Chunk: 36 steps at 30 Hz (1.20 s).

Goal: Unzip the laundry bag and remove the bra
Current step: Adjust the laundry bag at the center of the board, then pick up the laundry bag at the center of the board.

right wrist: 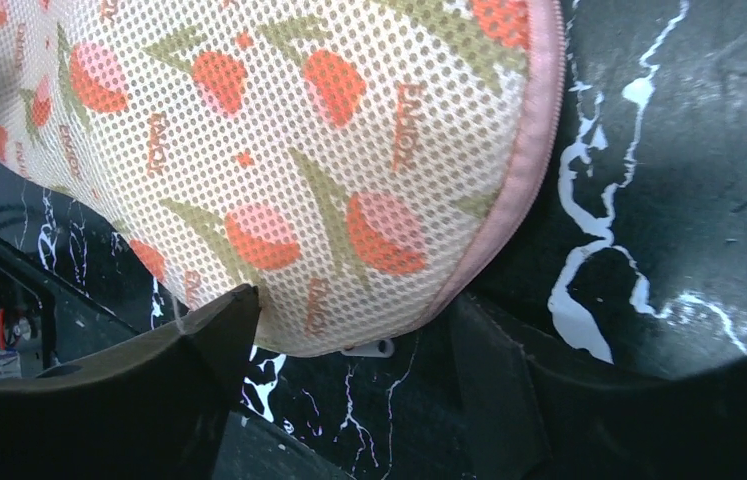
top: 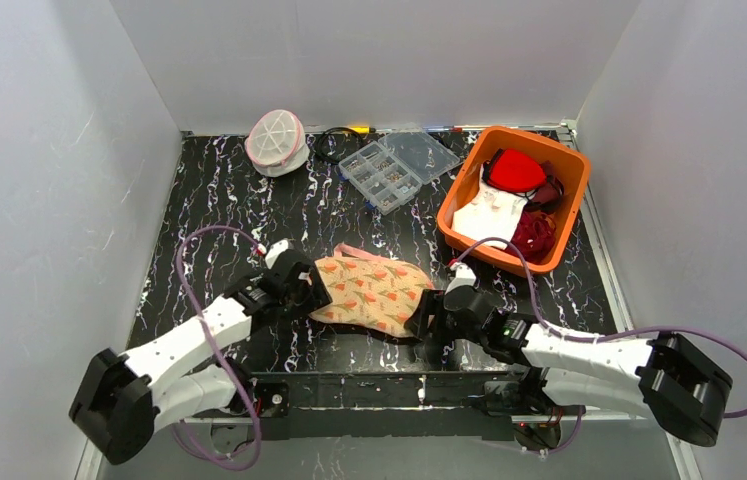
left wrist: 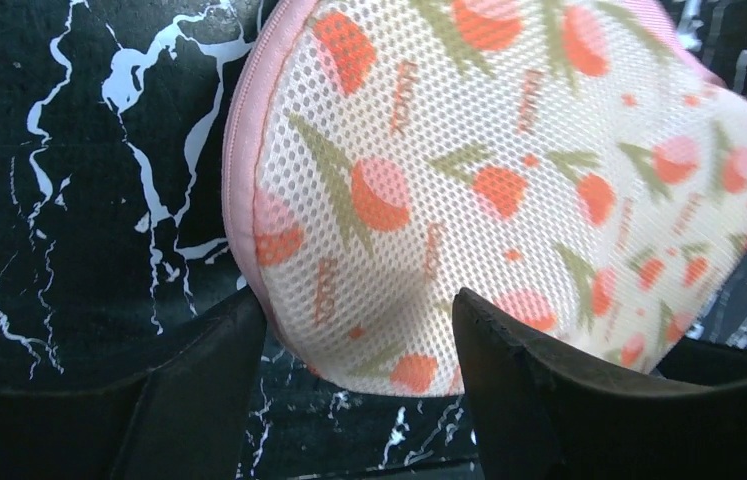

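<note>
A round white mesh pod with a pink rim sits at the back left, far from both arms. The laundry bag, a floral mesh pouch (top: pixel 374 292) with a pink zip edge, lies at the front middle. My left gripper (top: pixel 311 290) is open, its jaws straddling the pouch's left end (left wrist: pixel 429 200) without closing on it. My right gripper (top: pixel 429 312) is open around the pouch's right end (right wrist: pixel 279 150). A small white zip pull (right wrist: pixel 369 348) pokes out under the pouch's edge between the right fingers. No bra shows.
A clear plastic compartment box (top: pixel 396 165) lies open at the back middle, with a black cable (top: pixel 329 145) beside it. An orange bin (top: pixel 569 215) holding red and white cloth stands at the right. White walls enclose the black marbled table (top: pixel 229 220).
</note>
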{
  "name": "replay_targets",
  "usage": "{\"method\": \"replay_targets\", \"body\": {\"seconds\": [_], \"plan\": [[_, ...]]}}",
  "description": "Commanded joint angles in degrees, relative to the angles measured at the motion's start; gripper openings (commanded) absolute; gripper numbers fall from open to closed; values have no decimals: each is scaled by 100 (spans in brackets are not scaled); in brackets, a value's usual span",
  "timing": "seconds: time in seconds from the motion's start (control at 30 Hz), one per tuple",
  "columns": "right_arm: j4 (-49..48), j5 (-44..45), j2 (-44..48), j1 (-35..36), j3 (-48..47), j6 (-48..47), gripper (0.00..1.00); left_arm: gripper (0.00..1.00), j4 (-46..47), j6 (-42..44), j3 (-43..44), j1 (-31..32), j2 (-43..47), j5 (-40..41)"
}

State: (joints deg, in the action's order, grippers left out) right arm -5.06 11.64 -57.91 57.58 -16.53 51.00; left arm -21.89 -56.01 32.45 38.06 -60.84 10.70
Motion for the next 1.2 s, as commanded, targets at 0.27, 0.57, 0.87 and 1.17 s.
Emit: {"method": "replay_targets", "body": {"seconds": [0.27,0.57,0.87,1.17], "plan": [[1306,157,1007,-545,-482,-550,96,77,-403,-792,-1190,7,2916,-1305],[-113,-1637,346,-1548,-194,-735,92,98,13,-1402,-1733,347,3891,-1553],[-887,-2392,-369,-1799,-39,-552,88,98,238,-1448,-1805,660,3734,-1393],[-1831,-2596,-524,-1809,586,173,71,97,518,-1536,-1997,736,3688,-1391]]}}
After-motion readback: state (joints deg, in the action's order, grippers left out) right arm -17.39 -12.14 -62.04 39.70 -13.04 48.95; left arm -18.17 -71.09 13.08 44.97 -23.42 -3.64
